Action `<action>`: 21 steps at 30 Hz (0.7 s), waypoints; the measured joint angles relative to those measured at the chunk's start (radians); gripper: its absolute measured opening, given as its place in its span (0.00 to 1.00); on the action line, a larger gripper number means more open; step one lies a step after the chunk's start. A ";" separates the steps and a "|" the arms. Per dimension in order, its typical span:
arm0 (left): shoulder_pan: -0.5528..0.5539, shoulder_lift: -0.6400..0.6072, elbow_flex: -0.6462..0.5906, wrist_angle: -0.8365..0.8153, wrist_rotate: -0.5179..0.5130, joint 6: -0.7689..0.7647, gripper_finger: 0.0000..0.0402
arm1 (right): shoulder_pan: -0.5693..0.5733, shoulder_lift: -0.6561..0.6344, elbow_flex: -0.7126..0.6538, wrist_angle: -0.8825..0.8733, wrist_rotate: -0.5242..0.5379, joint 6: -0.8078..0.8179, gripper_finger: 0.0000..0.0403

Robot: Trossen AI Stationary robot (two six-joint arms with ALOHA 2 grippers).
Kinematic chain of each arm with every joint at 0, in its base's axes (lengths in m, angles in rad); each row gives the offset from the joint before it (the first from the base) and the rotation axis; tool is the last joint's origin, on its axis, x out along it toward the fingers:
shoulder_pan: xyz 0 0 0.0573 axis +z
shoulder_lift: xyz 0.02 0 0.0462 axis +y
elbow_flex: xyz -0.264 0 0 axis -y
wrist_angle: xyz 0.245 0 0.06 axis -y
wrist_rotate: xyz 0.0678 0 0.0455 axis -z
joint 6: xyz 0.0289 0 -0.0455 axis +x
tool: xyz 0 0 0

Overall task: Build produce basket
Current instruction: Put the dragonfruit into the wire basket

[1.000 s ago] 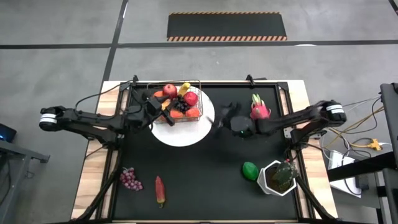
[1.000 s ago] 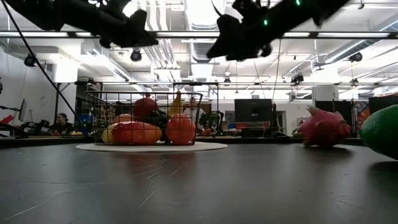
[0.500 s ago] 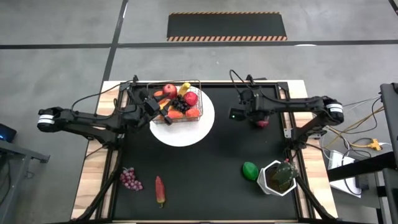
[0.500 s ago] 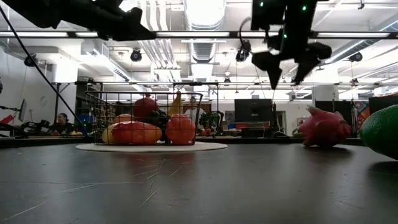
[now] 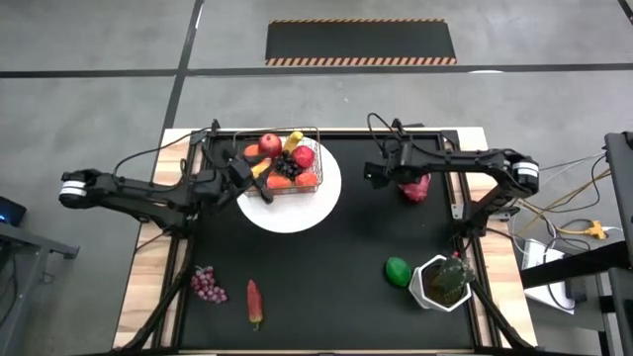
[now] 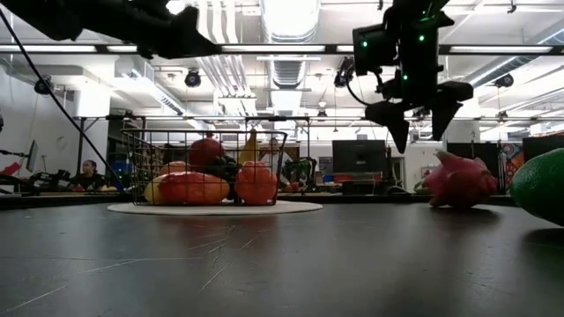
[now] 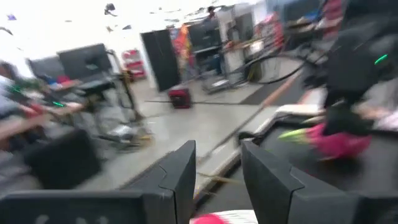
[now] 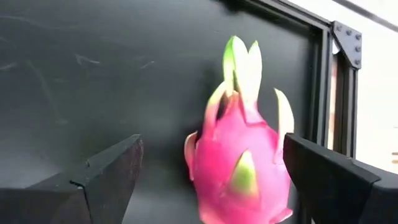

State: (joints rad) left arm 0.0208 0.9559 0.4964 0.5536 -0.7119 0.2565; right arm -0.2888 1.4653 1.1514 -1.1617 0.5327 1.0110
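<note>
The wire basket (image 5: 282, 168) stands on a round white plate (image 5: 297, 210) and holds red apples, a banana, an orange and other fruit. A pink dragon fruit (image 5: 417, 188) lies on the mat near the table's far right. My right gripper (image 8: 210, 146) is open and points down above it, a finger on either side (image 6: 417, 132), touching nothing. My left gripper (image 5: 247, 170) hovers open over the basket's left side (image 7: 217, 168). Purple grapes (image 5: 206, 284), a red chilli (image 5: 254, 302) and a green lime (image 5: 398, 270) lie on the mat's near half.
A green plant in a white pot (image 5: 442, 282) stands at the near right corner, next to the lime. The black mat has a raised frame (image 8: 326, 93) just beyond the dragon fruit. Open mat lies between the plate and the near objects.
My right gripper has swung from beside the plate's right edge toward the table's far right, turned its fingers downward, and come down a little over the dragon fruit. The dragon fruit has stayed where it was.
</note>
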 joint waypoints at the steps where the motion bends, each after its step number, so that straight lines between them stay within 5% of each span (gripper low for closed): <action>1: -0.013 -0.004 -0.002 0.003 0.001 -0.038 0.28 | 0.014 -0.003 -0.001 0.001 0.011 0.011 0.91; 3: -0.024 -0.004 -0.002 0.053 0.008 -0.048 0.28 | 0.038 -0.004 -0.004 0.027 0.052 0.011 0.91; 9: -0.021 0.001 0.029 0.154 0.000 0.231 0.28 | 0.015 -0.005 0.007 0.136 0.086 -0.115 0.91; 14: -0.056 -0.017 0.017 0.138 -0.009 0.067 0.28 | 0.015 -0.005 0.006 0.046 0.010 -0.094 0.91; 17: -0.062 -0.023 0.017 0.146 -0.007 0.083 0.28 | 0.013 -0.007 0.005 0.044 0.064 -0.097 0.91; 21: -0.061 -0.021 0.020 0.146 -0.009 0.099 0.28 | -0.042 -0.007 0.000 0.013 0.000 -0.097 0.91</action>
State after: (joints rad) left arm -0.0406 0.9348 0.5162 0.6992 -0.7213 0.3558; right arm -0.3304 1.4580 1.1519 -1.1490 0.5328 0.9144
